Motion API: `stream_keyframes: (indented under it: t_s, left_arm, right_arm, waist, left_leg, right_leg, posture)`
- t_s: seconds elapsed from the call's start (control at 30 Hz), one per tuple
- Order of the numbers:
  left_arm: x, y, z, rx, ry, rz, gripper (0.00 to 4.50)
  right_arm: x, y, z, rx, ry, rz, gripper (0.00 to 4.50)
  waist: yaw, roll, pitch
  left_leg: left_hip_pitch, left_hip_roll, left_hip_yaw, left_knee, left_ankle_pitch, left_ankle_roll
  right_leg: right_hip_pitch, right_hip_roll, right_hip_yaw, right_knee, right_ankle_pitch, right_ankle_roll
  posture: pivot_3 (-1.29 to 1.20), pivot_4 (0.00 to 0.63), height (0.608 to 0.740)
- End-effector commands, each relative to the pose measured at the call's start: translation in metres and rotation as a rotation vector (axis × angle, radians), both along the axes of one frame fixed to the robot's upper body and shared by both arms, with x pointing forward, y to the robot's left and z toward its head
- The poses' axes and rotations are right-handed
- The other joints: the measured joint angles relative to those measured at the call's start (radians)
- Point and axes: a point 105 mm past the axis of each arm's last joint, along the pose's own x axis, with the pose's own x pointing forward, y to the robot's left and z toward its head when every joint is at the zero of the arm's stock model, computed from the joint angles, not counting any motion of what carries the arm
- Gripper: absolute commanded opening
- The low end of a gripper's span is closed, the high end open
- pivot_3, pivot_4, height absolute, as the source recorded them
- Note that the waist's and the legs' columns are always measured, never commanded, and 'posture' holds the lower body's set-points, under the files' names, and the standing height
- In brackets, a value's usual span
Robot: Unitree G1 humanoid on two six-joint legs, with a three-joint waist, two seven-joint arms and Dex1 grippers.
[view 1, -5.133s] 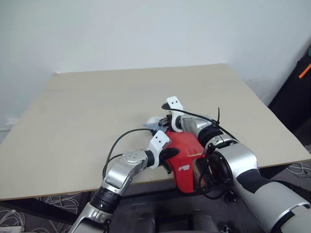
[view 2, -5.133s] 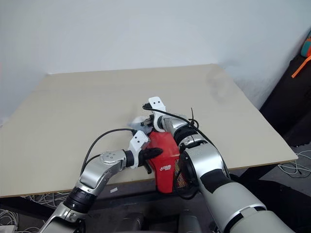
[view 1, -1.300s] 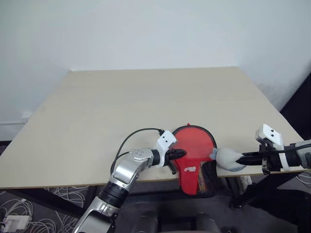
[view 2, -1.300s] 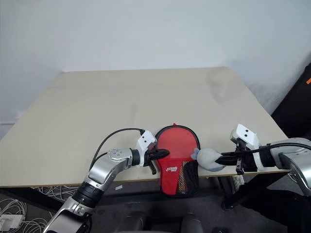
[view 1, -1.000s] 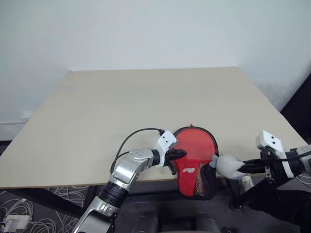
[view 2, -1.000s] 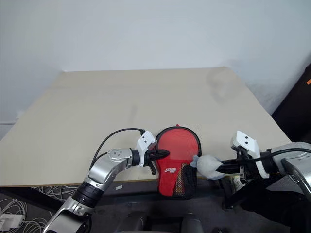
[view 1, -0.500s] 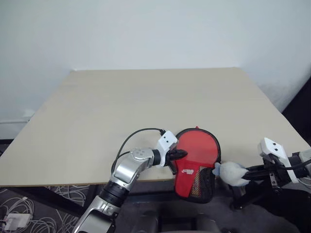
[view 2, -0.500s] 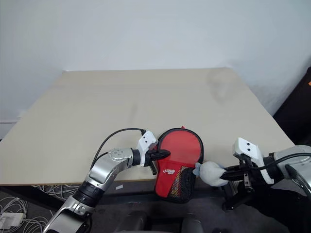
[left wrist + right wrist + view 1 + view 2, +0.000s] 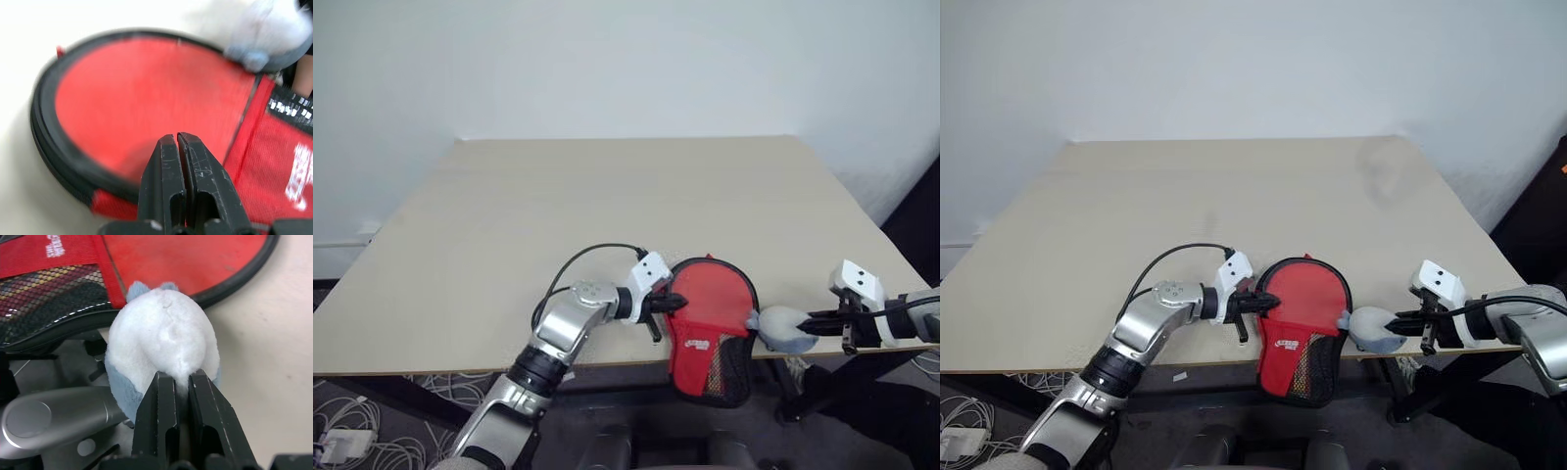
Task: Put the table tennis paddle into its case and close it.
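The case [image 9: 710, 308] lies at the table's near edge, red panel up, its black mesh part [image 9: 1304, 370] hanging over the edge. The table tennis paddle is hidden. My left gripper [image 9: 674, 303] is shut, its tips at the case's left rim; the left wrist view has the fingers [image 9: 168, 161] pressed together over the red panel [image 9: 146, 98]. Right of the case, my right gripper [image 9: 1400, 320] is shut on a white and blue plush charm [image 9: 781, 326]. That charm [image 9: 161, 338] touches the case's black edge [image 9: 234, 276].
The beige table [image 9: 607, 196] stretches away behind the case. Its near edge runs just under both grippers. A black cable [image 9: 582, 259] loops above my left wrist. A dark object [image 9: 922, 220] stands by the table's right side.
My right gripper moved with the plush charm from the case's far end to its right side. The left gripper lifted slightly and the case tilted with it.
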Motion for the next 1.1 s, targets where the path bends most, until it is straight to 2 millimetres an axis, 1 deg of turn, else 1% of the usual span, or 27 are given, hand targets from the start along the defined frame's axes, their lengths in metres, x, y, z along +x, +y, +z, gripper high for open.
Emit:
stream_keyframes:
  t_s: [0.03,0.07,0.13,0.2,0.37,0.5,0.6,0.67,0.7,0.9,1.1]
  left_arm:
    - [0.004,-0.011,0.019,-0.045,-0.047,-0.048,0.00]
    - [0.004,-0.013,0.019,-0.047,-0.049,-0.061,0.38]
    - [0.007,-0.020,0.018,-0.046,-0.057,-0.069,0.79]
    - [0.011,-0.026,0.012,-0.044,-0.051,-0.064,1.47]
    - [0.016,-0.041,-0.003,-0.047,-0.033,-0.060,1.47]
    - [0.016,-0.049,-0.017,-0.044,-0.020,-0.055,1.47]
    - [0.014,-0.054,-0.028,-0.040,-0.013,-0.058,0.84]
    - [0.015,-0.056,-0.033,-0.035,-0.016,-0.056,0.19]
    - [0.015,-0.056,-0.036,-0.029,-0.015,-0.053,0.04]
    - [0.013,-0.054,-0.047,0.000,-0.001,-0.057,0.04]
    - [0.011,-0.051,-0.053,0.027,0.015,-0.071,0.04]
  right_arm:
    - [0.007,-0.006,0.007,-0.031,-0.038,-0.016,0.02]
    - [0.007,-0.005,0.007,-0.030,-0.039,-0.014,0.00]
    - [0.008,-0.004,0.007,-0.027,-0.046,-0.015,0.00]
    - [0.010,-0.001,0.007,-0.020,-0.051,-0.016,0.00]
    - [0.011,0.004,0.006,-0.009,-0.054,-0.015,0.00]
    - [0.011,0.007,0.006,0.001,-0.058,-0.022,0.00]
    - [0.010,0.010,0.005,0.008,-0.057,-0.025,0.00]
    - [0.009,0.011,0.005,0.011,-0.057,-0.027,0.00]
    - [0.009,0.011,0.004,0.013,-0.057,-0.028,0.00]
    - [0.003,0.013,0.003,0.019,-0.046,-0.026,0.00]
    - [-0.018,0.021,0.005,0.058,0.007,0.028,0.00]
  waist:
    - [-0.001,0.000,0.000]
    - [-0.001,0.000,0.000]
    - [-0.001,0.000,0.000]
    - [0.000,0.000,0.000]
    - [-0.001,-0.001,0.001]
    - [-0.001,-0.001,0.001]
    - [-0.001,-0.001,0.000]
    - [-0.001,-0.001,0.000]
    - [-0.001,-0.001,0.000]
    - [0.000,-0.002,0.000]
    - [0.000,-0.003,-0.001]
  left_leg:
    - [0.000,0.000,0.000,0.000,0.000,0.000]
    - [0.000,0.000,0.000,0.000,0.000,0.000]
    - [0.000,0.000,0.000,0.000,0.000,0.000]
    - [0.000,0.000,0.000,0.000,0.000,0.000]
    - [0.000,0.000,0.000,0.000,0.000,0.000]
    - [0.000,0.000,0.000,0.000,0.000,0.000]
    - [0.000,0.000,0.000,0.000,0.000,0.000]
    - [0.000,0.000,0.000,0.000,0.000,0.000]
    - [0.000,0.000,0.000,0.000,0.000,0.000]
    - [0.001,0.000,0.000,0.001,0.000,0.000]
    - [0.002,0.000,0.000,0.001,-0.001,0.001]
  right_leg:
    - [0.000,0.000,0.000,0.000,0.000,0.000]
    - [0.000,0.000,0.000,0.000,0.000,0.001]
    - [0.000,0.000,0.000,0.000,0.001,0.001]
    - [0.000,0.000,0.000,0.000,0.001,0.001]
    - [0.000,0.000,0.000,0.000,0.001,0.001]
    - [0.000,0.000,0.000,0.000,0.001,0.001]
    - [0.000,0.000,0.000,0.000,0.001,0.001]
    - [0.001,0.000,0.000,0.000,0.001,0.002]
    - [0.001,0.000,0.000,0.000,0.001,0.002]
    - [0.002,0.000,0.000,0.000,0.001,0.002]
    - [0.003,0.000,0.000,0.000,0.001,0.002]
  posture:
    - [0.00,0.000,0.698]
    - [0.00,0.000,0.698]
    - [0.00,0.000,0.698]
    - [0.00,0.000,0.698]
    - [0.00,0.000,0.698]
    - [0.00,0.000,0.698]
    - [0.00,0.000,0.698]
    - [0.00,0.000,0.698]
    - [0.00,0.000,0.698]
    - [0.00,0.000,0.698]
    - [0.00,0.000,0.698]
